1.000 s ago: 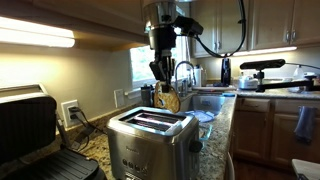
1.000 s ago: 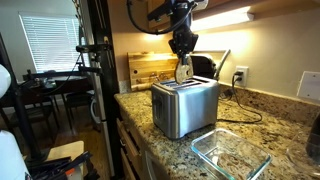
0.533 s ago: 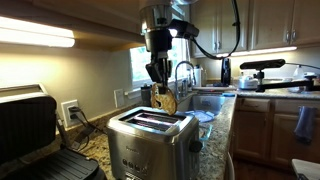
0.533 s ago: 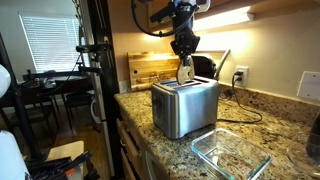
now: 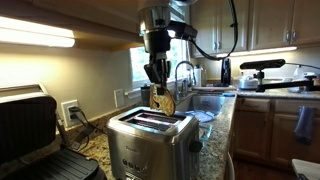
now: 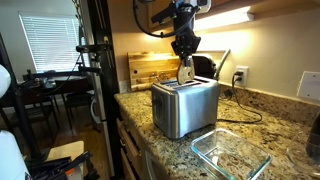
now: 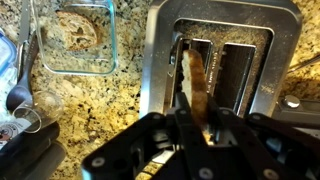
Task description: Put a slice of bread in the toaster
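Note:
The brushed-steel toaster (image 5: 150,138) (image 6: 184,105) (image 7: 165,45) stands on the granite counter with two long slots on top. My gripper (image 5: 158,84) (image 6: 184,58) (image 7: 192,112) is loosening around the slice of bread (image 5: 165,100) (image 6: 185,72) (image 7: 194,78), a tan slice with a brown crust. I hold it on edge just above the toaster. In the wrist view the slice hangs over the left-hand slot (image 7: 187,70), its lower edge near the opening.
A glass dish (image 6: 231,155) (image 7: 75,35) sits on the counter beside the toaster. A black grill press (image 5: 35,135) stands near it. A wooden board (image 6: 150,70) leans at the wall. A sink and tap (image 5: 185,75) lie behind. The toaster's cord (image 6: 240,110) trails on the counter.
My gripper has shifted slightly sideways over the toaster with the slice still in it. Since half a second ago almost nothing has moved.

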